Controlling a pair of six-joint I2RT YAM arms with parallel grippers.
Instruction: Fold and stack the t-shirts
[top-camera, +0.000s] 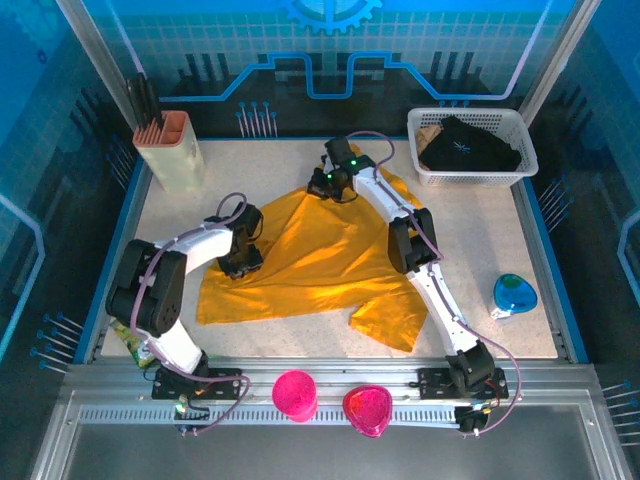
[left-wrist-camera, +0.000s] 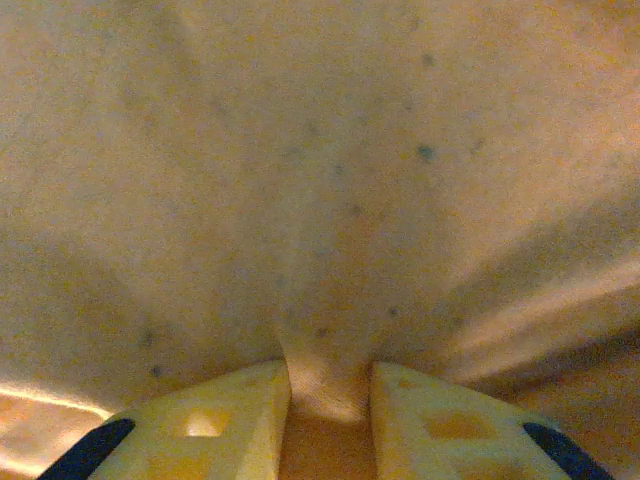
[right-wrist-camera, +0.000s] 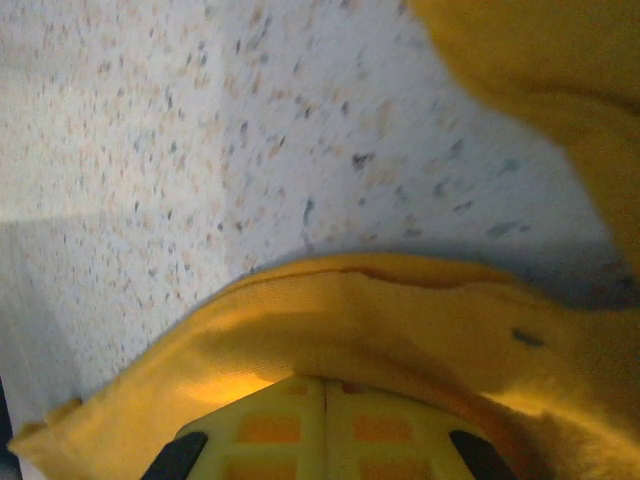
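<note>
You see the soft orange-yellow t-shirt (top-camera: 320, 260) rumpled across the speckled bench (top-camera: 490, 230). Your left pincer (left-wrist-camera: 330, 380) is opening over the fabric. Your right pincer (right-wrist-camera: 325, 385) is clamped tight on the hem, its tips hidden by cloth.

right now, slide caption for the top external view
Orange-yellow t-shirt spread on the table, left claw open over its left side, right claw pinching its far edge.
</note>
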